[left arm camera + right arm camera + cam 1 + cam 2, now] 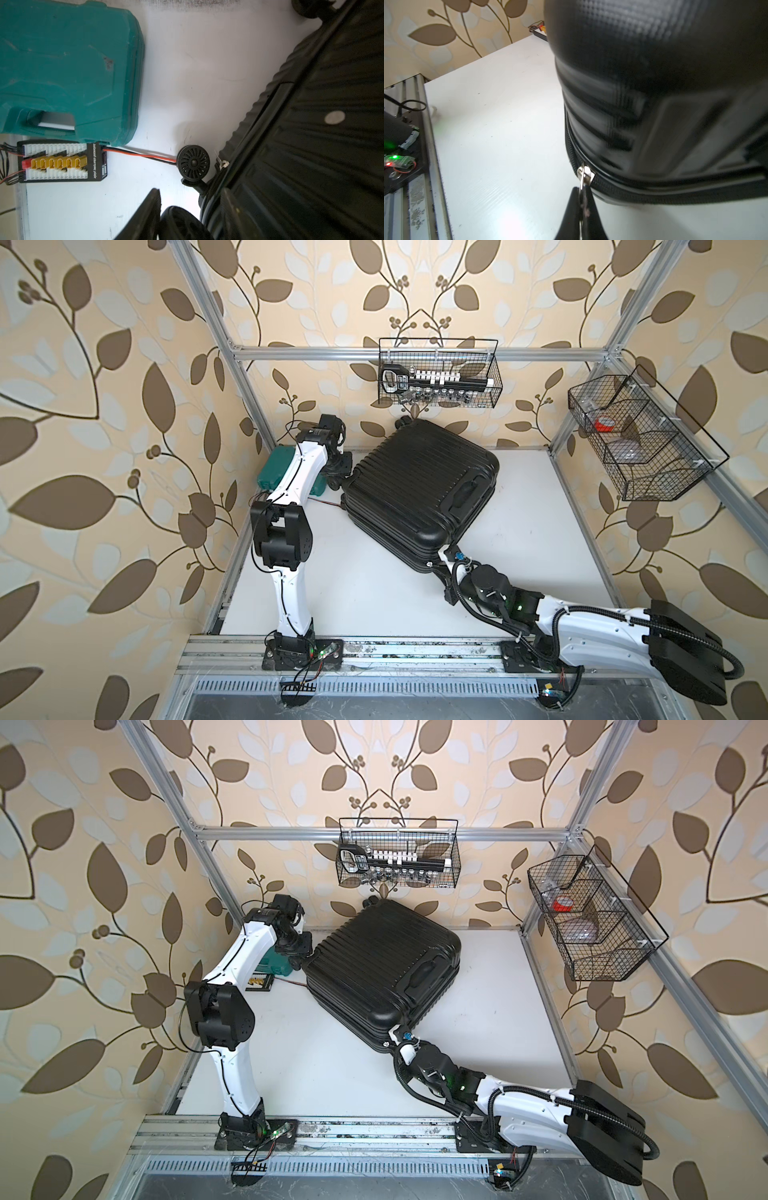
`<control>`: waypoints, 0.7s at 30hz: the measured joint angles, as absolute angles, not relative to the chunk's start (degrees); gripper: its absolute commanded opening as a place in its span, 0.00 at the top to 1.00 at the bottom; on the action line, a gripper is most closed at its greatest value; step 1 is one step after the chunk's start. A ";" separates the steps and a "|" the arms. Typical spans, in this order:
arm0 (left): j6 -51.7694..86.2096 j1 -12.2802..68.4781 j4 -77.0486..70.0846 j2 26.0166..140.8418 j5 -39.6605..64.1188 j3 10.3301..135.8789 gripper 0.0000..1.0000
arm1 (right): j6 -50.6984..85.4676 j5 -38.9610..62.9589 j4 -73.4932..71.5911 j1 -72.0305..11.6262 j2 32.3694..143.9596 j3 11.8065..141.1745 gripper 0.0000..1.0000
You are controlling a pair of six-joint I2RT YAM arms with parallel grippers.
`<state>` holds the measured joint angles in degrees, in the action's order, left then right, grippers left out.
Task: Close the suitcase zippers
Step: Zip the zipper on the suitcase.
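Observation:
The black ribbed suitcase (419, 485) (382, 961) lies flat and slanted on the white table, lid down on its base. My right gripper (442, 558) (582, 193) is at its near corner, shut on the silver zipper pull (584, 175). The black zipper track (654, 195) runs along the rim from there. My left gripper (338, 479) (190, 197) is at the far-left corner, its fingers (145, 214) straddling a small black wheel (180, 224) and pressed close on it. A second wheel (193, 162) shows beyond.
A teal tool case (274, 472) (68, 68) sits just left of the suitcase. A charging board (62, 162) lies beside it, its red-black wires (141, 154) running to the wheel. Two wire baskets (438, 373) (640, 439) hang on the frame.

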<state>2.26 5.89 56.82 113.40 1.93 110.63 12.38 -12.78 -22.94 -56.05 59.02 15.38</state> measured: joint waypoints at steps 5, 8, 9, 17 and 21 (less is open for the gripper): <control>2.09 5.15 57.49 106.76 4.25 102.56 0.51 | 13.76 -17.32 -19.79 -53.06 55.90 14.41 1.00; 2.09 5.17 58.15 103.74 5.67 99.11 0.51 | 14.39 -20.05 -18.44 -51.46 55.07 14.35 1.00; 2.11 5.17 58.26 102.78 6.33 98.00 0.51 | 14.61 -20.82 -18.06 -50.78 54.83 14.35 1.00; 1.96 5.32 58.17 96.33 13.61 89.23 0.48 | 15.44 -22.46 -17.37 -44.93 54.28 14.06 1.00; 1.98 5.28 57.93 93.12 16.10 85.47 0.46 | 15.40 -18.61 -18.24 -40.27 52.82 12.82 1.00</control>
